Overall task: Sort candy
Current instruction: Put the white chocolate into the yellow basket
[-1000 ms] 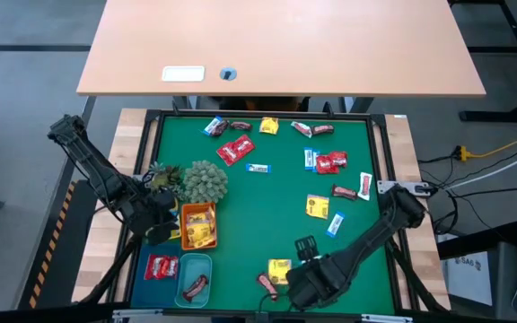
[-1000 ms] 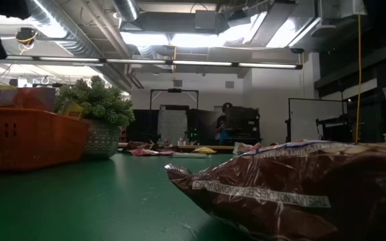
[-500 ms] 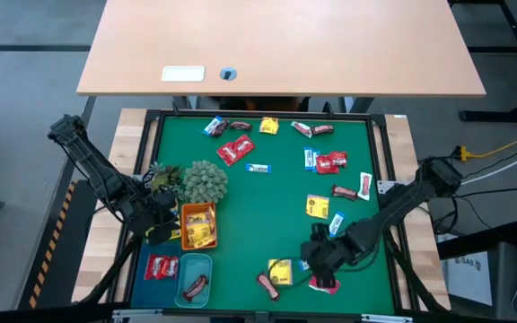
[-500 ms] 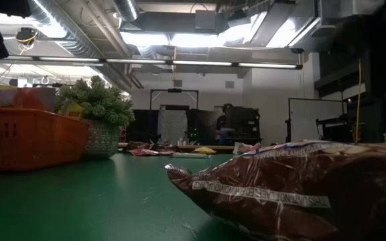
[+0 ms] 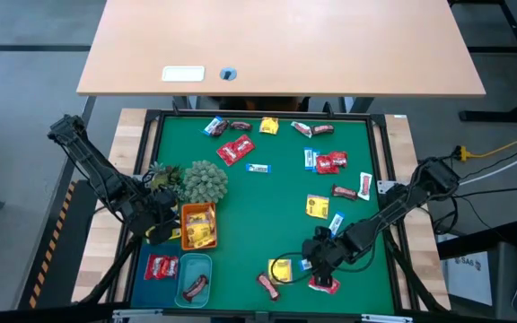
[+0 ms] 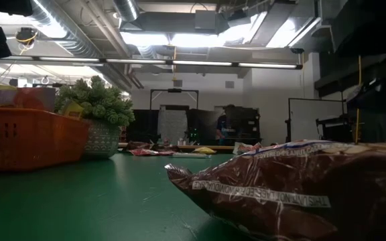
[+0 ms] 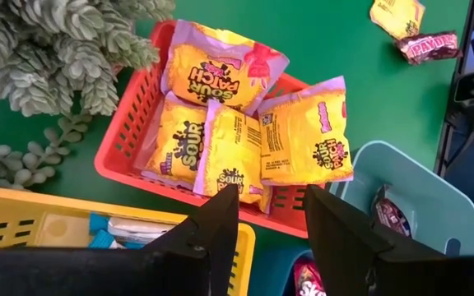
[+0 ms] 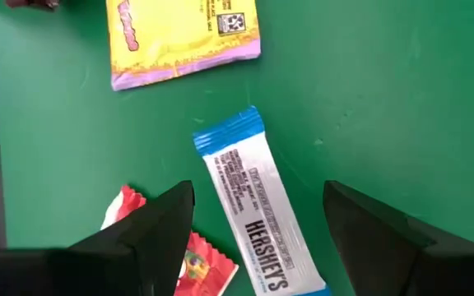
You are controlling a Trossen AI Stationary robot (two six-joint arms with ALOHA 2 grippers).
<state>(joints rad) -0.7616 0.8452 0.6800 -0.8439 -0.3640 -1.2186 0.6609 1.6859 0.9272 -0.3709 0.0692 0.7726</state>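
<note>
Right wrist view shows blue-white Hershey's bar (image 8: 260,218).

Left tool (image 7: 268,215) over trays, fingers parted, empty.
Orange slotted plastic basket (image 7: 130,140) holds yellow square sour-candy packets (image 7: 220,136); teal plastic tray (image 7: 434,193) beside it holds a dark wrapped sweet (image 7: 392,215); grey-green plant (image 7: 48,49) adjacent on green counter (image 7: 336,41).
</note>
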